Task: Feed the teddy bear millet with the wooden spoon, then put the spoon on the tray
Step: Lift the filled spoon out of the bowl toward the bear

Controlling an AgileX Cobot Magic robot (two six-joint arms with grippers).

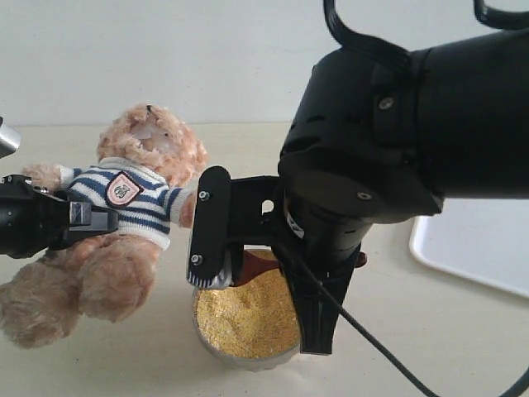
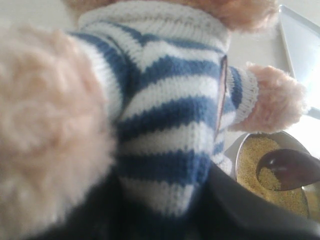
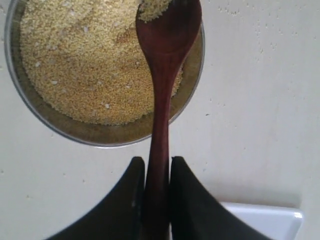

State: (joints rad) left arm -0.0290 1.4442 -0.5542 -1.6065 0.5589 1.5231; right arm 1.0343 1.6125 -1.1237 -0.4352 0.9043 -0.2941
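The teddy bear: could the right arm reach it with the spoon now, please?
Probably yes: the right gripper holds the wooden spoon at the millet; the teddy bear, in the left gripper, is close beside, with nothing between.

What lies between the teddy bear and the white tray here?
In the exterior view, the steel bowl of millet sits between the teddy bear and tray, with the right arm above it.

- Big black right arm [image 1: 397,141] blocks part of the steel bowl [image 1: 240,362], so the wooden spoon [image 1: 254,266] is just a brown sliver.
- The tray [image 1: 475,248] runs off the right edge.
- One tip of the left gripper [image 1: 97,220] shows against the teddy bear's sweater.
- The chest badge [image 1: 122,190] print is way too small to read.
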